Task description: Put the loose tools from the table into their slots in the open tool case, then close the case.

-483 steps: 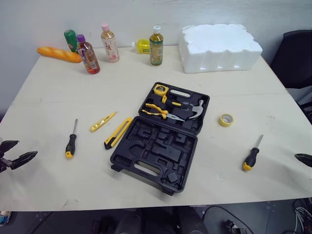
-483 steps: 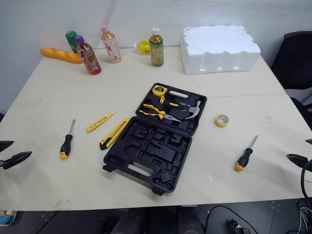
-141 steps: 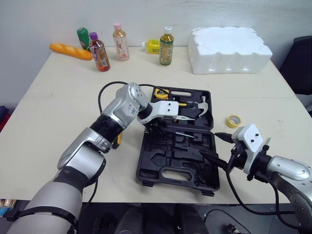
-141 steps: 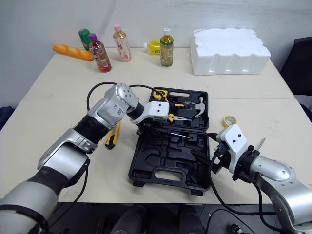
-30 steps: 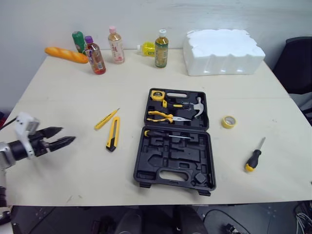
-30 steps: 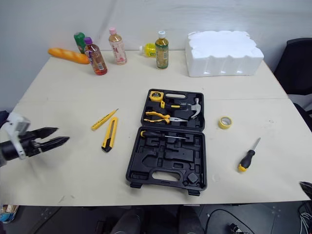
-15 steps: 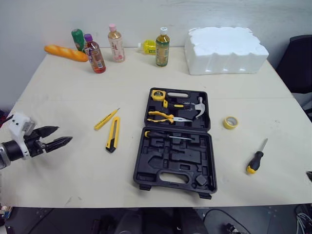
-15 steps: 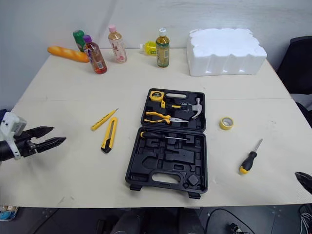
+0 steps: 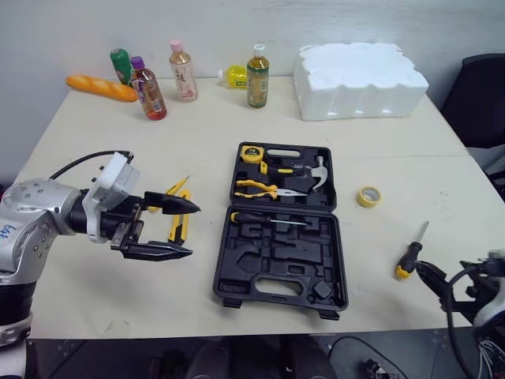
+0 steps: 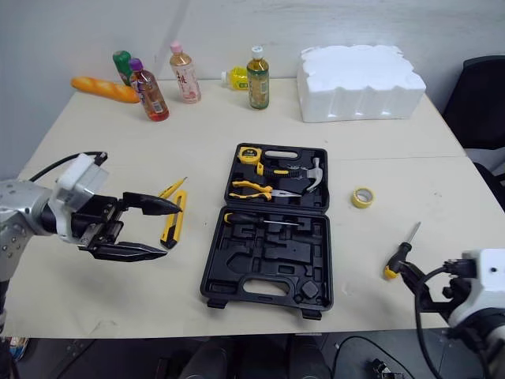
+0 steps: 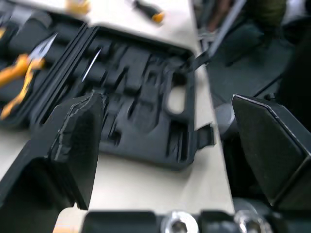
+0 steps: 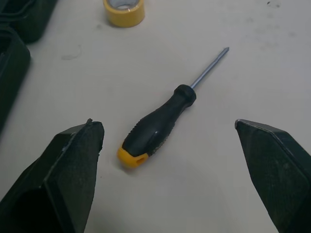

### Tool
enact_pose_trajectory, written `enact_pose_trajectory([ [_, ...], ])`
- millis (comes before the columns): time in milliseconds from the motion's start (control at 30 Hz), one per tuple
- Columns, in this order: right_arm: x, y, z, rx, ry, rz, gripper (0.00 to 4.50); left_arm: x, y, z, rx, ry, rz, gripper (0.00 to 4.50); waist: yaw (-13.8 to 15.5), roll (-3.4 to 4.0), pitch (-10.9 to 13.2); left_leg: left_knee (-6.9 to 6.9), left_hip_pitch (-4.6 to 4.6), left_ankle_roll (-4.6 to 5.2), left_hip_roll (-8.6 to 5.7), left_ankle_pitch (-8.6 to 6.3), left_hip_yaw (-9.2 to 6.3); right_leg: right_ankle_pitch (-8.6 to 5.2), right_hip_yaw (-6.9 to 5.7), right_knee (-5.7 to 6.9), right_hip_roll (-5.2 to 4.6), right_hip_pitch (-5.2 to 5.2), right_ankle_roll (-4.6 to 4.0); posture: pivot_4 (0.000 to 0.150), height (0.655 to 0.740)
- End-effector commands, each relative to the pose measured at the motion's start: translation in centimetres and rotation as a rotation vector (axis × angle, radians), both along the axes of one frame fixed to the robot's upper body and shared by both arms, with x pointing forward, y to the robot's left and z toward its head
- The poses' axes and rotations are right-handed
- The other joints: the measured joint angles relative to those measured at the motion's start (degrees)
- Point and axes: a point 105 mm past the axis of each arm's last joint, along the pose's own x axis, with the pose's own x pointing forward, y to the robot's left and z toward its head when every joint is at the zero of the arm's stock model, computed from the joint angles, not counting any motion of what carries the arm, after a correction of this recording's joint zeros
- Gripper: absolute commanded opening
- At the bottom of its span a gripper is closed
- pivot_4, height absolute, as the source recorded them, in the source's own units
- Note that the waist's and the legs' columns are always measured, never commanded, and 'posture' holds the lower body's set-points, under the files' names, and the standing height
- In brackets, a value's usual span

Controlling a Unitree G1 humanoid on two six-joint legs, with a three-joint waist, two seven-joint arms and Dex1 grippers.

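Screwdriver [image 12: 158, 120] just ahead of right claw [image 12: 164, 125]

No word, brand or number can be read anywhere. The three upright plastic drink bottles [image 9: 181, 73] at the far edge of the pale tabletop [image 9: 95, 150] carry printed labels with lettering too small to read. The yellow tape measure [image 9: 251, 153] in the black plastic tool case [image 9: 260, 254] shows no legible marking.

Black tool case [image 9: 278, 257], black-and-yellow screwdriver [image 12: 159, 124]
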Motion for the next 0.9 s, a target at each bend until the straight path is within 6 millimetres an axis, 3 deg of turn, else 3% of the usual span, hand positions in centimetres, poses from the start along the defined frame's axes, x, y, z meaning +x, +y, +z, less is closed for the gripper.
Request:
enact_pose_trajectory([
  [33,1.0,0.7,-0.5,-0.008,-0.001,-0.055,4.5,-0.1,-0.7,0.8,-0.031,-0.014,-0.055,4.39,-0.4,0.0,0.0,0.01,0.01,0.02,-0.02,0.02,0.0,0.0,0.0,0.04,0.0,0.0,0.0,0.15,0.7383],
  [433,4.1,1.0,-3.9,-0.02,0.063,-0.224,4.5,0.7,-0.5,0.7,-0.039,-0.096,-0.041,4.39,-0.7,0.0,0.0,-0.01,-0.03,-0.07,-0.03,0.11,0.0,0.0,0.0,0.15,0.08,-0.12,0.0,0.15,0.7383],
  [500,4.1,0.4,-4.1,-0.021,0.054,-0.289,3.99,1.0,-0.5,0.7,-0.04,-0.107,-0.029,4.5,-0.7,0.0,0.0,0.04,-0.04,-0.21,-0.04,0.19,0.0,0.0,0.0,0.15,0.08,-0.11,0.01,0.15,0.7383],
  [733,3.7,-0.6,-3.0,-0.034,-0.02,-0.37,1.08,0.5,-0.8,0.9,-0.055,-0.102,-0.064,4.5,-0.7,0.0,0.0,0.03,-0.03,-0.1,-0.08,0.16,0.0,0.01,0.0,0.16,0.08,-0.1,0.03,0.15,0.7383],
  [833,3.8,-0.5,-1.8,-0.052,-0.069,-0.329,1.09,0.4,-0.9,0.4,-0.043,-0.103,-0.069,4.5,-0.8,0.01,0.0,0.01,-0.04,-0.06,-0.08,0.14,0.0,0.01,0.0,0.17,0.08,-0.11,0.03,0.15,0.7383],
  [900,4.0,-0.1,0.0,-0.125,-0.106,-0.185,1.09,0.2,-0.5,0.0,-0.018,-0.089,-0.063,4.5,-0.9,0.1,0.1,0.01,-0.03,-0.03,-0.07,0.12,0.01,0.01,0.01,0.19,0.09,-0.12,0.03,0.15,0.7383],
])
